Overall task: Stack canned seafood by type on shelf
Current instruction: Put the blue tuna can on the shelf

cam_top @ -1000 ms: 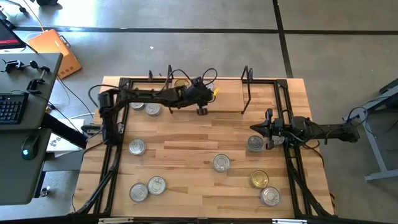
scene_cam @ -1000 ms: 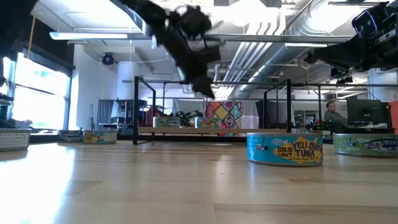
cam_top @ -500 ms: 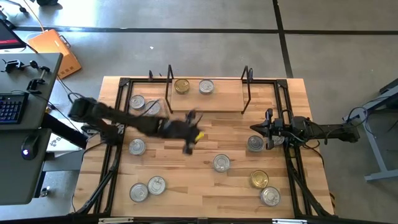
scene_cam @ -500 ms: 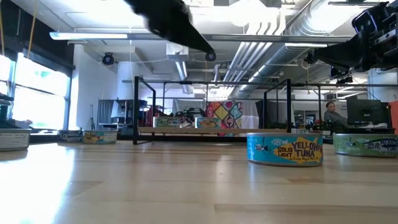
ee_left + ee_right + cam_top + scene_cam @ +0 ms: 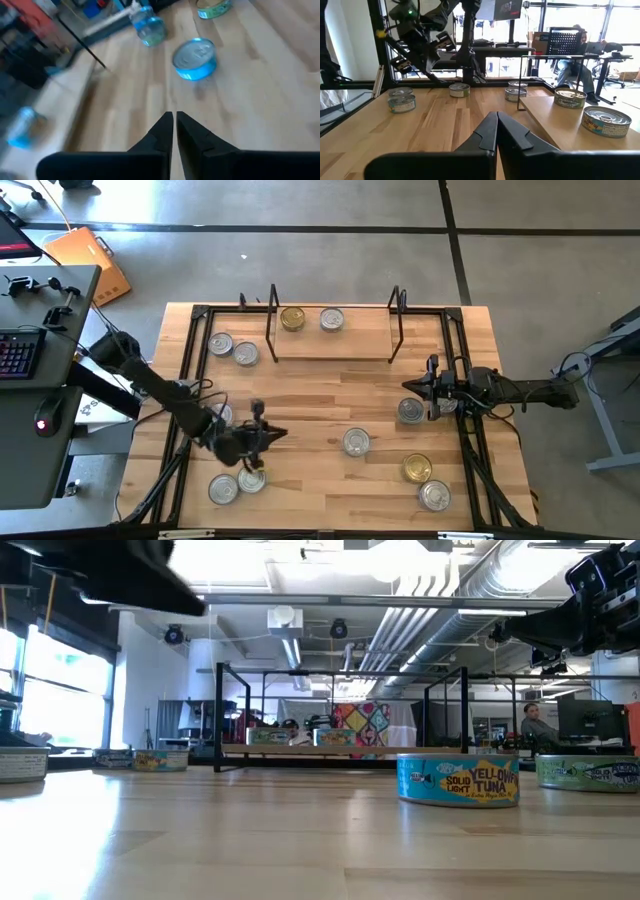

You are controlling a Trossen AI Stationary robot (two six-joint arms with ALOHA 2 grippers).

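The shelf [image 5: 330, 342], a light board between two black wire uprights, bears a gold-lidded can [image 5: 292, 319] and a silver-lidded can [image 5: 332, 319] side by side. Other cans stand on their bases about the table, one mid-table [image 5: 356, 442] [image 5: 195, 59]. My left gripper [image 5: 275, 435] [image 5: 174, 120] hangs shut and empty over the near left of the table, pointing at that can from a distance. My right gripper [image 5: 432, 390] [image 5: 496, 120] waits shut and empty at the right side.
Two cans [image 5: 233, 348] stand left of the shelf, one [image 5: 218, 415] lies partly under my left arm, two [image 5: 238, 484] near the front left. At the right stand a silver can [image 5: 410, 411], a gold one [image 5: 417, 468] and another silver one [image 5: 435, 495]. Black frame rails run along both sides.
My left gripper has swung fast from the shelf toward the table's near left, keeping its height and turning toward the mid-table can. With the arm gone, the silver can shows on the shelf beside the gold one.
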